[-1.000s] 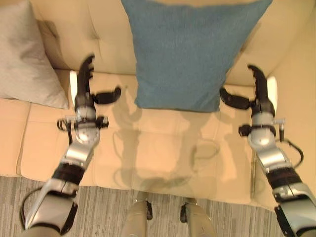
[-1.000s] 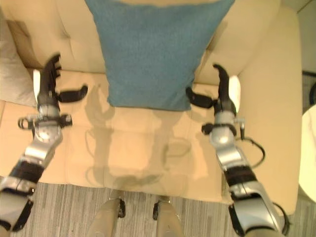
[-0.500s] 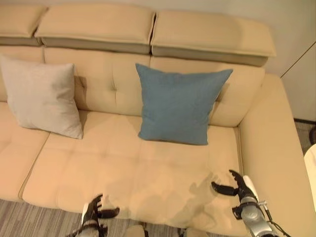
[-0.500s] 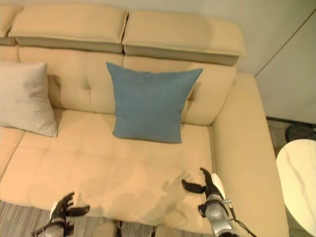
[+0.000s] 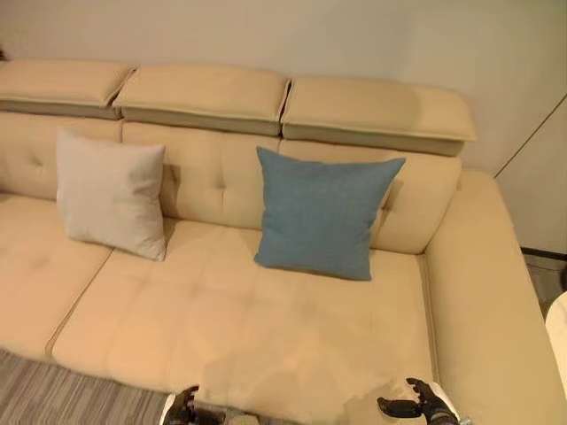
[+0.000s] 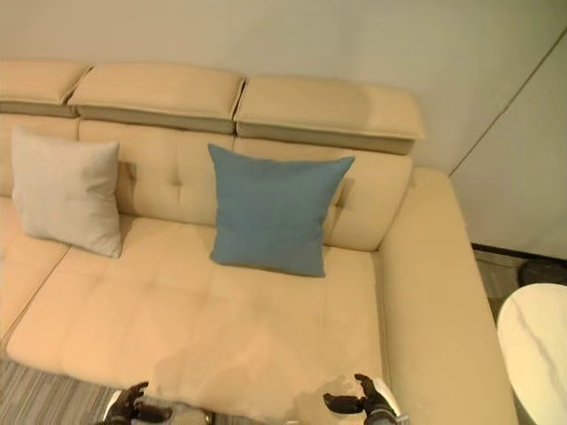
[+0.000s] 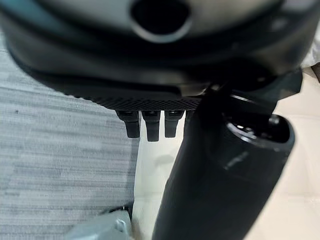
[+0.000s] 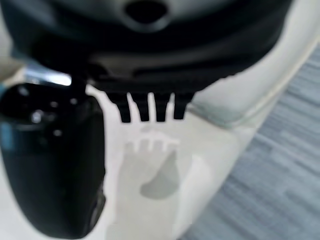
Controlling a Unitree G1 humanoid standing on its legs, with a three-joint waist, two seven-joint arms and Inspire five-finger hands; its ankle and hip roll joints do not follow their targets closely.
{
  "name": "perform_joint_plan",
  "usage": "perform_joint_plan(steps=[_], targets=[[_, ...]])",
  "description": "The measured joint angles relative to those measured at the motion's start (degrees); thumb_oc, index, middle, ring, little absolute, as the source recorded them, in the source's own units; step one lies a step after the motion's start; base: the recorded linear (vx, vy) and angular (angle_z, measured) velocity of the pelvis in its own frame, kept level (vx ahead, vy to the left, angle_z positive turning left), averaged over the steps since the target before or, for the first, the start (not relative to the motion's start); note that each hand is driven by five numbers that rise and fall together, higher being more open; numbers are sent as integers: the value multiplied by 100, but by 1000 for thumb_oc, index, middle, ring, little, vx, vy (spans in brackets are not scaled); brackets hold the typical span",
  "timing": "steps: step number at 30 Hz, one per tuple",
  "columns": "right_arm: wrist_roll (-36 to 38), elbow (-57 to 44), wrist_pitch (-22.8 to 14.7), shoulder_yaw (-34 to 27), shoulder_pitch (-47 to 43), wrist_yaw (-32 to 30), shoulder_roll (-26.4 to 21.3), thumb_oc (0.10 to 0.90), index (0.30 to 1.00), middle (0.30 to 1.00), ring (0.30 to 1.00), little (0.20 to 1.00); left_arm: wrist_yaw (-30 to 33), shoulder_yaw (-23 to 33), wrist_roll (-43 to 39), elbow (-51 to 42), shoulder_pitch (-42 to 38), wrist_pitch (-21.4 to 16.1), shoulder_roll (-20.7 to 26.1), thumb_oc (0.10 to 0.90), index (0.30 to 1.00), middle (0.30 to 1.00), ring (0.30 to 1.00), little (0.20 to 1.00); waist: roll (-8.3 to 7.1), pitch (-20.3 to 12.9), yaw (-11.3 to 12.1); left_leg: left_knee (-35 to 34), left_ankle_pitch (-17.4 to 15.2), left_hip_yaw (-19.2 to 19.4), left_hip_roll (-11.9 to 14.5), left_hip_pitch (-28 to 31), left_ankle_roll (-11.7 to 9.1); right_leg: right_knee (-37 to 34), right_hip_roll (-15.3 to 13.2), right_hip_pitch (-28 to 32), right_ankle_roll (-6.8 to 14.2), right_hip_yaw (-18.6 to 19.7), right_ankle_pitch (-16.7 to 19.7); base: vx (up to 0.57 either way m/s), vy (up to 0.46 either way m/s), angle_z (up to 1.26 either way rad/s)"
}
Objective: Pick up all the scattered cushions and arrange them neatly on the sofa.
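Left eye view: blue cushion (image 5: 323, 214) and grey cushion (image 5: 112, 194) upright on sofa (image 5: 266, 328); left hand (image 5: 185, 409) and right hand (image 5: 416, 409) empty, fingers apart. Next move: probably seeking remaining cushions.

— What furniture is there?
— A beige sofa (image 5: 292, 336) stands against a plain pale wall (image 5: 292, 35). It has three padded headrests (image 5: 204, 93) on top and a tufted back.
— And the floor (image 5: 53, 394)?
— It is grey, with fine stripes. Right of the sofa there is a round white table (image 6: 540, 341), near a pale panel (image 6: 523, 159).
— The light?
— Warm and even.
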Motion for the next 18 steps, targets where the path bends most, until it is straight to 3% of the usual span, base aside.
perform_joint_plan(steps=[1, 2, 4, 5, 8, 10, 12, 15, 16, 17, 18], targets=[[-4, -13, -11, 7, -15, -22, -14, 800, 900, 900, 900, 900, 2, -6, 43, 16, -9, -1, -18, 800, 900, 900, 900, 900, -68, 15, -31, 320, -302, 64, -10, 81, 235, -66, -78, 24, -19, -26, 46, -103, 87, 3], [-40, 28, -7, 7, -77, -33, -44, 800, 900, 900, 900, 900, 1, -14, 84, 136, 36, -6, -55, 800, 900, 900, 900, 900, -21, 9, -151, 1088, -824, 126, 141, 246, 347, -221, -37, 184, 46, -78, 122, -58, 102, 6], [-56, 81, 4, 5, -49, -82, -94, 800, 900, 900, 900, 900, -4, -35, 159, 147, 73, -7, -125, 800, 900, 900, 900, 900, 126, -74, -258, 1315, -1185, 104, 267, 668, 354, -253, 45, 227, 39, -118, 132, -73, 134, 19], [-65, 181, 8, 6, -36, -74, -137, 800, 900, 900, 900, 900, -4, -126, 160, 142, 67, -8, -191, 800, 900, 900, 900, 900, 243, -143, -326, 1057, -1394, 108, 236, 953, 387, -207, 48, 143, 69, -137, 131, -56, 112, 24], [-79, 270, 47, 4, -7, -62, -170, 800, 900, 900, 900, 900, -7, -249, 163, 103, 23, -11, -305, 800, 900, 900, 900, 900, 497, -206, -396, -179, -1485, 131, 240, 1482, 503, -135, 111, -64, 305, -140, 312, -93, 116, 12], [-89, 272, 48, 3, -12, -62, -112, 800, 900, 900, 900, 900, -3, -369, 171, 98, 4, -9, -295, 800, 900, 900, 900, 900, 513, -200, -420, -646, -1489, 114, 211, 1664, 506, -136, 93, -163, 358, -134, 435, -158, 175, -5], [-91, 357, 67, 3, -63, -66, 51, 800, 900, 900, 900, 900, -7, -467, 200, 120, -9, -9, -295, 800, 900, 900, 900, 900, 316, -193, -413, -945, -1340, 144, -105, 1701, 650, -132, -161, -341, 575, -13, 657, -188, 168, -16], [-95, 466, 126, 7, -12, -69, 364, 800, 900, 900, 900, 900, 4, -443, 197, 126, 63, -9, -220, 800, 900, 900, 900, 900, -15, -117, -404, -667, -1363, 319, -648, 1501, 953, -37, -627, -597, 855, 236, 1043, -347, 207, -32], [-106, 477, 128, 12, -116, -62, 461, 800, 900, 900, 900, 900, 56, -343, 201, 124, -23, -9, -151, 800, 900, 900, 900, 900, -118, -88, -389, -171, -1567, 451, -800, 1064, 1209, -43, -698, -891, 1001, 323, 1593, -363, 130, -74], [-117, 452, 106, 31, -249, -63, 484, 800, 900, 900, 900, 900, 96, -335, 206, 169, -60, -8, -70, 800, 900, 900, 900, 900, -153, -44, -429, 51, -1603, 560, -822, 818, 1314, -131, -741, -1054, 816, 359, 1946, -266, 73, -77], [-117, 512, 186, 32, -275, -56, 497, 800, 900, 900, 900, 900, 102, -234, 267, 243, -127, -10, -46, 800, 900, 900, 900, 900, -35, -13, -366, -22, -1445, 641, -740, 819, 1433, 213, -615, -1004, 1354, 186, 1237, -291, 83, -49]])
